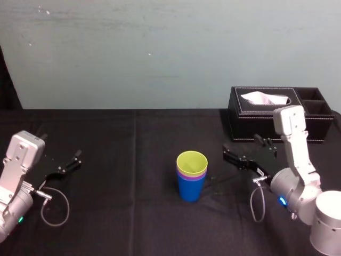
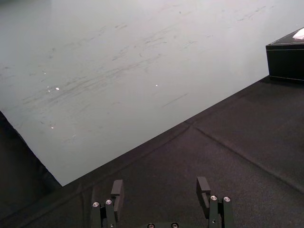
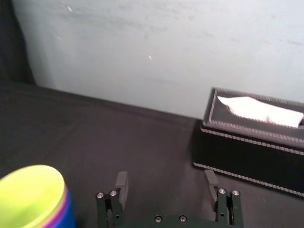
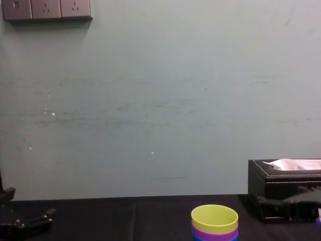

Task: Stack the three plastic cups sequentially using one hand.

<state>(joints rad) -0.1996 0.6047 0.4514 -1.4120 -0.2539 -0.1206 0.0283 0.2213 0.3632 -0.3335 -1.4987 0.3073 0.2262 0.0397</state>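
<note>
Head view: the 3 smooth round plastic cups (image 1: 191, 178), yellow-green in purple in blue, stand nested mid-table, likely light, stiff and slippery, best pinched at the rim, with open room all round. Right wrist view: the slim black right gripper (image 3: 166, 183), spread wide and empty, sits near the stack, a black leather tissue box (image 3: 247, 142) beyond. Left wrist view: the left gripper (image 2: 160, 189), also apart, faces bare black cloth (image 2: 237, 152).

The three plastic cups (image 1: 192, 176) stand nested one in another in the middle of the table (image 1: 133, 160) before me, with my right gripper (image 1: 228, 153) near them on the right, the tissue box (image 1: 266, 109) behind that gripper by the wall (image 1: 160, 53), and my left gripper (image 1: 74, 160) well apart on the left.
</note>
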